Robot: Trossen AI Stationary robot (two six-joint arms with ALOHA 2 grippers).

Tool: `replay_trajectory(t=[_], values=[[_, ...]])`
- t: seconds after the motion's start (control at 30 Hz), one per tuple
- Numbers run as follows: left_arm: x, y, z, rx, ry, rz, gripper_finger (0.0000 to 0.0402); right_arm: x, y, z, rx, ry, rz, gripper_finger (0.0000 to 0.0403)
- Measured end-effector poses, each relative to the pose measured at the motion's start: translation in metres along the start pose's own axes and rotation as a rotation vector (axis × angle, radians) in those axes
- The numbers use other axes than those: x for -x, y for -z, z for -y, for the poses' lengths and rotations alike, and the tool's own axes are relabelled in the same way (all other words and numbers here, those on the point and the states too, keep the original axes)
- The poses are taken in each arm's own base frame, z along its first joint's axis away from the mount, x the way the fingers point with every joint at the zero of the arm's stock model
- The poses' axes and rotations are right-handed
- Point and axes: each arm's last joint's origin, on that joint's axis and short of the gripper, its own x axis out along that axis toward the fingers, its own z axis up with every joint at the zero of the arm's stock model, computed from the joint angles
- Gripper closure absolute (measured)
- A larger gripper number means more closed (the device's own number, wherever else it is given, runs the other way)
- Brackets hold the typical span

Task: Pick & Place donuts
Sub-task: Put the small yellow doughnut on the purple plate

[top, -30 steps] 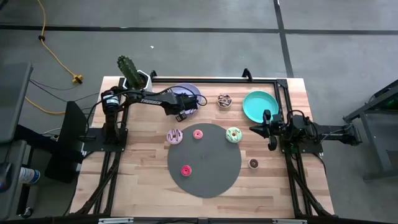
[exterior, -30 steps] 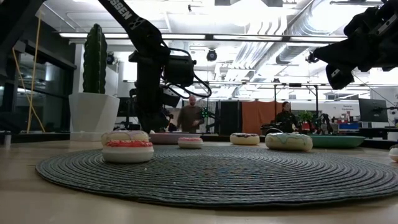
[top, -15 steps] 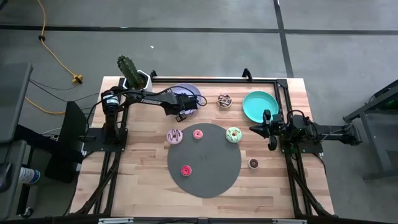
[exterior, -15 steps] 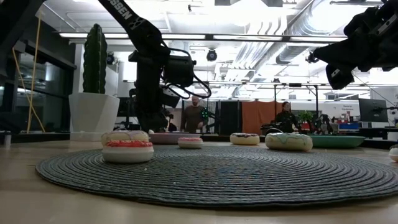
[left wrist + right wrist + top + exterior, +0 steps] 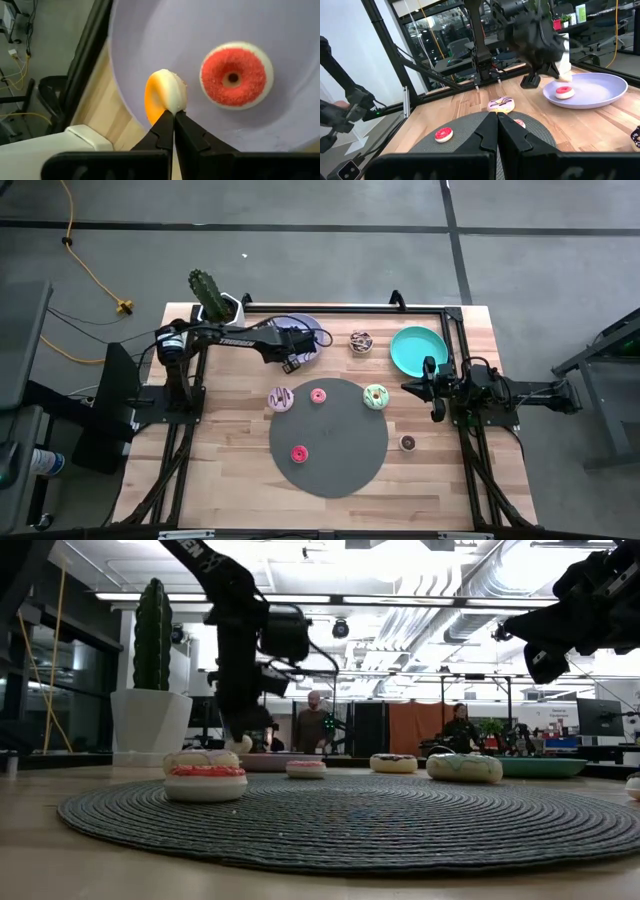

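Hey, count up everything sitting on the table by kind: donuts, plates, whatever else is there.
Donuts: 8, counting the orange donut pinched in the left gripper
Plates: 2, a lavender plate and a teal plate
Round grey mat: 1
Potted cactus: 1
Total: 12

A robotics lab in an open industrial hall: a wooden table [image 5: 240,450] on a black frame stands on bare concrete floor [image 5: 300,260], exposed ducts [image 5: 500,575] and strip lights hang above it, and 2 people [image 5: 314,726] work at cluttered benches behind the table
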Motion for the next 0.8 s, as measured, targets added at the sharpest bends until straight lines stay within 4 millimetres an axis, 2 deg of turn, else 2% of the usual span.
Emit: replay_trajectory(t=[0.17, 0.4, 0.8], values=[[0.017, -0.003, -0.013, 0.092, 0.073, 0.054, 0.0401, 0.0, 0.0, 0.0, 0.0, 0.0, 0.0, 0.0402], [0.031, -0.016, -0.026, 0.282, 0.315, 0.159, 0.0401, 0.0, 0.0, 0.0, 0.0, 0.0, 0.0, 0.0402], [0.024, -0.035, -0.04, 0.426, 0.609, 0.24, 0.0401, 0.0, 0.0, 0.0, 0.0, 0.0, 0.0, 0.0402]])
